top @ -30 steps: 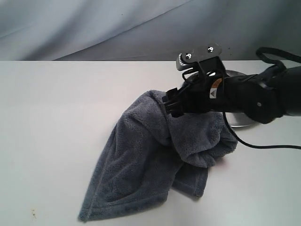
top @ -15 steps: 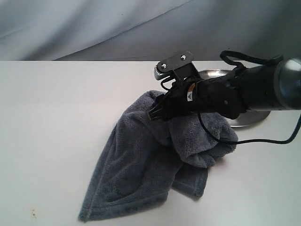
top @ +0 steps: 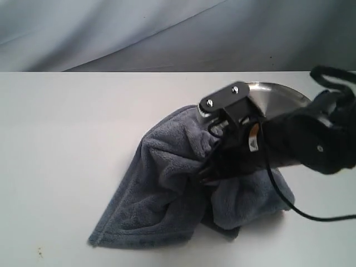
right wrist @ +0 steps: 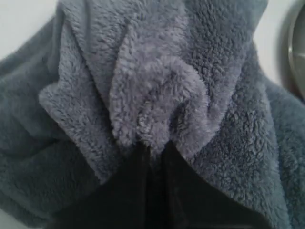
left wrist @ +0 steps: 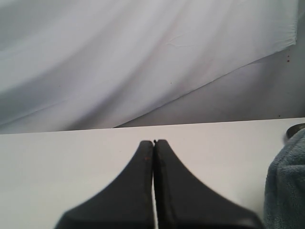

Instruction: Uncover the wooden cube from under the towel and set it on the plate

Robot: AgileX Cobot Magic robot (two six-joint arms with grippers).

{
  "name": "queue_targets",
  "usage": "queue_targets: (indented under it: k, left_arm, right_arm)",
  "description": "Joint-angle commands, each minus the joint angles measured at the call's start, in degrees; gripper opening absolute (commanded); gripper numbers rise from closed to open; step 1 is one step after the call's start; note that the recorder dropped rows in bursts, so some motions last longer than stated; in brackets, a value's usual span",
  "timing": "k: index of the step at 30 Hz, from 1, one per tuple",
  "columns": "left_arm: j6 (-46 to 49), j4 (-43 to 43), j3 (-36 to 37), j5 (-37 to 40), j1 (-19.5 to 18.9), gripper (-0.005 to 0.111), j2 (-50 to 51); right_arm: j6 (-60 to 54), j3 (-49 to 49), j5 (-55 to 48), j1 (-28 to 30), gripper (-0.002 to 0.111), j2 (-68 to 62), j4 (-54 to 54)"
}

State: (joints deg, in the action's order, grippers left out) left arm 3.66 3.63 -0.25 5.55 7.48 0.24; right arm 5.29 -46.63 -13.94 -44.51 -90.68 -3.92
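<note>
The slate grey-blue towel lies bunched on the white table, and no wooden cube shows anywhere; it is hidden. My right gripper reaches in from the right and is shut on a fold of the towel, the fleece puckered at its tips. The steel plate sits behind the right arm, mostly covered by it; its rim shows at the edge of the right wrist view. My left gripper is shut with nothing in it, hovering over bare table, with a towel edge off to one side.
A grey cloth backdrop hangs behind the white table. A black cable trails from the right arm across the table at the right.
The right arm has swung down and toward the front, pinching the towel and dragging its upper part along. The towel has bunched and shifted, and more of the plate's rim shows.
</note>
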Motion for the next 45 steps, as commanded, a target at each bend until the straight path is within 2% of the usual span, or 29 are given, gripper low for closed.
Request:
queue_targets:
  k: [1, 12, 14, 18, 23, 25, 32, 36, 45]
  left_arm:
    - [-0.1, 0.1, 0.3, -0.6, -0.1, 0.0, -0.2]
    - [-0.1, 0.1, 0.3, -0.6, -0.1, 0.0, -0.2]
    - [-0.1, 0.1, 0.3, -0.6, -0.1, 0.0, -0.2]
    - [-0.1, 0.1, 0.3, -0.6, -0.1, 0.0, -0.2]
    - [-0.1, 0.1, 0.3, -0.6, -0.1, 0.0, -0.2]
    - [-0.1, 0.1, 0.3, -0.6, -0.1, 0.0, -0.2]
    - [-0.1, 0.1, 0.3, -0.6, -0.1, 0.0, -0.2]
    - [-0.1, 0.1, 0.3, -0.6, -0.1, 0.0, -0.2]
    - [-0.1, 0.1, 0.3, -0.6, -0.1, 0.0, -0.2]
  right_arm:
    - [-0.2, 7.9, 8.3, -0.2, 0.0, 0.2, 2.4]
    - [0.8, 13.2, 9.9, -0.1, 0.0, 0.2, 6.0]
    - [0.8, 14.4, 12.1, -0.1, 0.003, 0.2, 6.1]
    - [0.8, 15.5, 13.9, -0.1, 0.021, 0.2, 6.7]
    - [0.8, 17.2, 15.9, -0.1, 0.055, 0.4, 7.9]
    - [0.8, 17.2, 16.7, -0.1, 0.061, 1.5, 8.4]
    - [0.8, 17.2, 27.5, -1.4, 0.062, 11.3, 9.9]
    - [-0.3, 16.9, 34.4, -1.3, 0.062, 12.3, 10.1]
    - [-5.7, 4.0, 26.1, -1.3, 0.062, 0.9, 10.0]
